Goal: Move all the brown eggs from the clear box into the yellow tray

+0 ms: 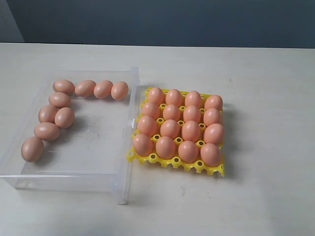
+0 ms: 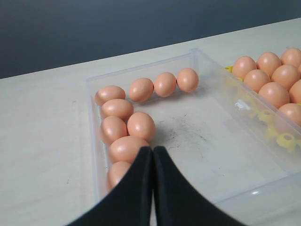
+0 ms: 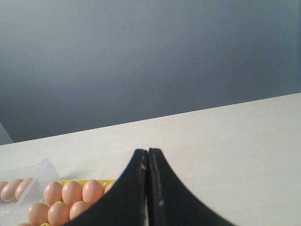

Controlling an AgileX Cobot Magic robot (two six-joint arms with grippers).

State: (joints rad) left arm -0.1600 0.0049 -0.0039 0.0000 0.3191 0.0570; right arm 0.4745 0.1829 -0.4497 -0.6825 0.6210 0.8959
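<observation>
We see left gripper (image 2: 152, 149) and right gripper (image 3: 147, 151) jaws pressed together, empty — nine brown eggs (image 1: 64, 117) in the clear box (image 1: 129, 162), yellow tray (image 1: 197, 166) full.

The brown eggs (image 1: 171, 129) are an even pinkish-brown. The yellow tray (image 1: 197, 166), at 3 o'clock from the clear box (image 1: 98, 147), is bright yellow. The box is colourless, with dark smudges. The table (image 1: 266, 98) is cream, the wall (image 1: 172, 19) blue-grey.

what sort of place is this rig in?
Probably a lab test bench, not a kitchen: bare pale tabletop, plain dark backdrop wall, and just the clear box and yellow tray of brown eggs staged on it.
</observation>
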